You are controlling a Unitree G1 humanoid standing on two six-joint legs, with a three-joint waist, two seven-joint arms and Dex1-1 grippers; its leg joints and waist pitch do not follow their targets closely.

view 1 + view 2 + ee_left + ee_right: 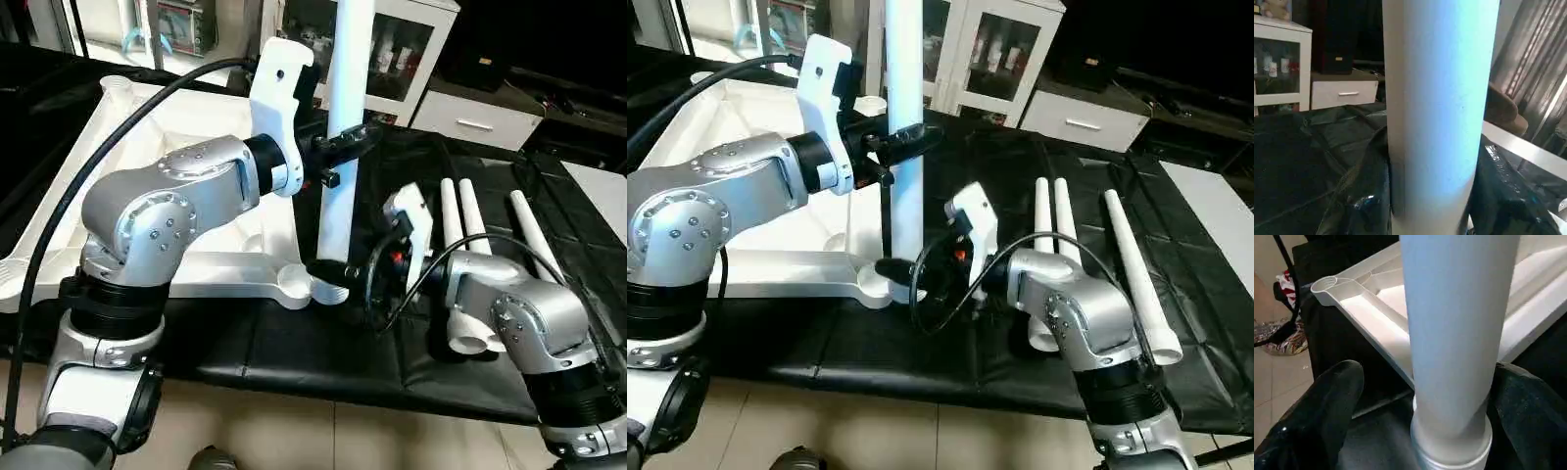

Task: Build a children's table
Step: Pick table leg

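Right forearm: nearest to you, the silver right arm reaches in low, and the right gripper (904,270) sits at the foot of the upright leg.
Right gripper: you have its black fingers (1317,416) spread wide on either side of the leg's base, not squeezing it.
Upright leg: the white tube leg (345,127) stands vertical, and its threaded end (1449,450) is down at the tabletop's near corner beside a round corner socket (294,282).
Left gripper: your left gripper (345,140) is clamped on the upright leg partway up, fingers pressed to the tube from both sides.
Tabletop: the white plastic tabletop (196,122) lies underside up on the black-covered surface (294,343), on your left, ribs and raised rim showing; another corner socket (1327,284) sits at a further corner.
Spare legs: three more white legs (1132,274) lie flat on the black cover to your right, side by side, well apart from the tabletop.
Background: a white cabinet with glass doors (1004,49) stands behind the surface.
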